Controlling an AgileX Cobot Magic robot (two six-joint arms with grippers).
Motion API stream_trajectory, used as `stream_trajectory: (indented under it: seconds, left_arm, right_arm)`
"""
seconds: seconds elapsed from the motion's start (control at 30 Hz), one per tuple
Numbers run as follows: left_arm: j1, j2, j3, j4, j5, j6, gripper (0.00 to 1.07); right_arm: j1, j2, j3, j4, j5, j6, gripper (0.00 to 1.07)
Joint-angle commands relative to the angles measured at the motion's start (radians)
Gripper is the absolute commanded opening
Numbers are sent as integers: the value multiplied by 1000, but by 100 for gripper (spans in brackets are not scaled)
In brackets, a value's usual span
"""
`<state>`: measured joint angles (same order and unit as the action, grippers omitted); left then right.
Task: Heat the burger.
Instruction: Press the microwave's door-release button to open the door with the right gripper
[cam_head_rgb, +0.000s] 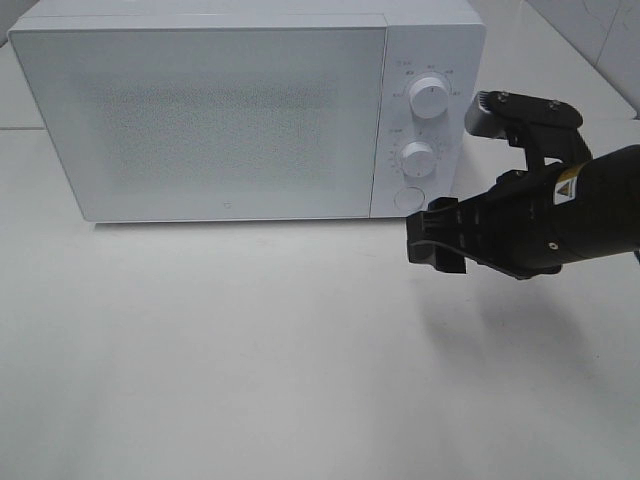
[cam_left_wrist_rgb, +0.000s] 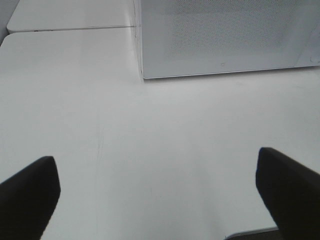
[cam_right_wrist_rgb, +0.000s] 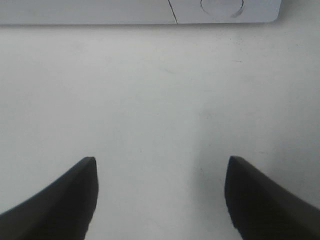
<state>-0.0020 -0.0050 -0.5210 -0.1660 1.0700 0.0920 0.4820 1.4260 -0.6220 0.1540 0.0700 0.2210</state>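
Hovering off microwave (cam_head_rgb: 230, 110) front-right corner: right gripper (cam_head_rgb: 425, 243), jaws released, empty. Left gripper (cam_left_wrist_rgb: 155, 156) jaws spread wide over counter (cam_head_rgb: 250, 360), well apart from microwave.

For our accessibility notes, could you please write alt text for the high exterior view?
A closed white microwave stands on a white table; the right arm's black hand, empty, hovers just in front of its round button. No burger is in view.

Matte black right arm (cam_head_rgb: 590, 210) with a small yellow label (cam_head_rgb: 567, 188), ribbed black tool (cam_head_rgb: 435, 243), wedge-shaped fingertips (cam_right_wrist_rgb: 65, 200).
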Motion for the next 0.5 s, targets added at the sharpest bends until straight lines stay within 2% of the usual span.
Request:
stream_trajectory:
  seconds: [0.03, 0.13, 0.5]
  left_arm:
    - [3, -5, 4, -3, -3, -4, 101]
    - [3, -5, 4, -3, -3, -4, 101]
    - [3, -5, 4, -3, -3, -4, 101]
  right_arm:
    - [-5, -97, -1, -113, 168, -22, 70]
    - [-5, -162, -1, -154, 265, -22, 70]
    - [-4, -416, -1, -172, 497, -38, 70]
